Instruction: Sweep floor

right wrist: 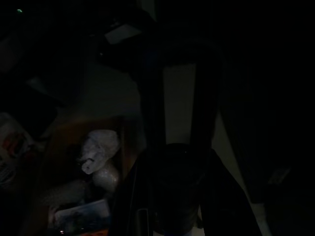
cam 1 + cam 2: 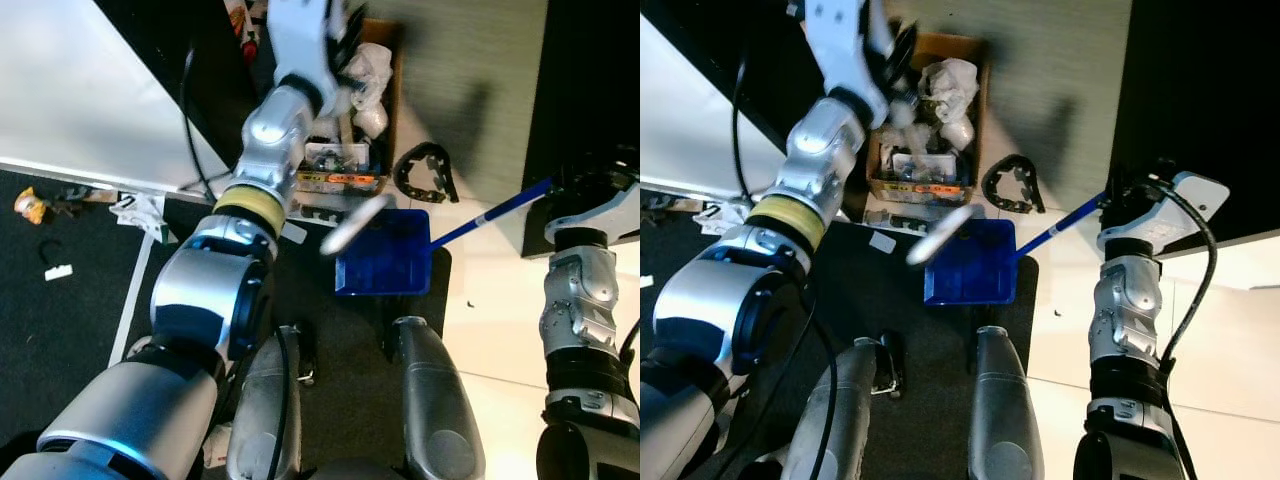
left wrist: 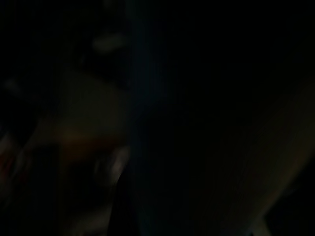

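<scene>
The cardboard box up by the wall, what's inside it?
The cardboard box holds crumpled white bags and a printed packet near its front. The left arm covers its left side, so anything there or under the bags is hidden.

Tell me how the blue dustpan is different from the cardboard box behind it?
The blue dustpan is flat, shallow and looks empty; the cardboard box is brown, deeper and stuffed with crumpled white bags and packets. The dustpan has a long blue handle reaching toward the right gripper; the box has none. Both sit on the floor.
</scene>
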Available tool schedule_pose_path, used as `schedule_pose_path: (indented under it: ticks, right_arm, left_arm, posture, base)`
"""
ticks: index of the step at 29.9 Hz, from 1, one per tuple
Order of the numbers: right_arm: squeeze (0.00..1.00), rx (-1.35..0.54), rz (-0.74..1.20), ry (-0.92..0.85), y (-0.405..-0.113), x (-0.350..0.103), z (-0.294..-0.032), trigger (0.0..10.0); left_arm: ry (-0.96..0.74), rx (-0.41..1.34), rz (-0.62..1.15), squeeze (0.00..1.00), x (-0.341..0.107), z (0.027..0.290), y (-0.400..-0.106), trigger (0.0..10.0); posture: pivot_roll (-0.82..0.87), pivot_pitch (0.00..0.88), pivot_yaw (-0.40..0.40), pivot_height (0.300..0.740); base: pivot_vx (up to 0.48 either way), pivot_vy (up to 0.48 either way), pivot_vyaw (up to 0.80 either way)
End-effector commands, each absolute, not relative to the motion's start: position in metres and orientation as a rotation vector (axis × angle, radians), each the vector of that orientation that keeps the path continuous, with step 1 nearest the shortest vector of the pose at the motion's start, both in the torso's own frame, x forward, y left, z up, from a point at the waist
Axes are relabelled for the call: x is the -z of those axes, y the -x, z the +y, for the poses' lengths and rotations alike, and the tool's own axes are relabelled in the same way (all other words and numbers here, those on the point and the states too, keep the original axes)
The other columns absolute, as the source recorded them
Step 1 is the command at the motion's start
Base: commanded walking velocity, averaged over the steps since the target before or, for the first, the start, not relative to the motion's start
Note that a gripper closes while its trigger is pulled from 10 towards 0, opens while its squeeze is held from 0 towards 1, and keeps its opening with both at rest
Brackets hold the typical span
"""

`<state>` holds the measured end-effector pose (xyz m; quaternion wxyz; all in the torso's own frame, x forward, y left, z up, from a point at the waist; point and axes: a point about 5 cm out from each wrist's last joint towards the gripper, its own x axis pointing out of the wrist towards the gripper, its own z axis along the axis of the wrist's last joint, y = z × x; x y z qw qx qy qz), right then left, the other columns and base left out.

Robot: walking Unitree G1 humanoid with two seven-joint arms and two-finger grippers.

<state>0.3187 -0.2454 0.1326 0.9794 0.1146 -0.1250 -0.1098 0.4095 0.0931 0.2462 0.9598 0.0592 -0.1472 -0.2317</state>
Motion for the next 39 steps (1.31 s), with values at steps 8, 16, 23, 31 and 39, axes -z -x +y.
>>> schedule_pose_path:
  ticks: [8, 16, 23, 31, 39]
  right_arm:
    - [0.00, 0.237, -0.092, -0.272, -0.302, -0.090, -0.246, 10.0]
    - [0.00, 0.216, -0.085, -0.258, -0.296, -0.088, -0.243, 10.0]
    - [0.00, 0.175, -0.131, -0.248, -0.288, -0.098, -0.239, 10.0]
    - [0.00, 0.103, -0.201, -0.248, -0.279, -0.112, -0.224, 10.0]
    - [0.00, 0.124, -0.171, -0.241, -0.274, -0.106, -0.226, 10.0]
  left_arm:
    - [-0.291, 0.295, -0.443, 0.00, -0.249, 0.149, -0.402, 10.0]
    - [-0.361, 0.145, -0.412, 0.00, -0.220, 0.155, -0.398, 10.0]
    - [-0.292, -0.089, -0.451, 0.00, -0.197, 0.166, -0.387, 10.0]
    - [-0.220, -0.059, -0.396, 0.00, -0.183, 0.145, -0.386, 10.0]
    - [0.036, 0.210, -0.331, 0.00, -0.181, 0.070, -0.384, 10.0]
  posture:
    - [-0.06, 0.410, 0.057, 0.731]
    - [-0.08, 0.437, 0.043, 0.731]
    - [-0.16, 0.503, 0.023, 0.731]
    - [-0.20, 0.525, 0.020, 0.731]
    - [-0.18, 0.530, 0.022, 0.731]
  base:
    - [0.000, 0.000, 0.00]
    - [0.000, 0.000, 0.00]
    - [0.000, 0.000, 0.00]
    - [0.000, 0.000, 0.00]
    - [0.000, 0.000, 0.00]
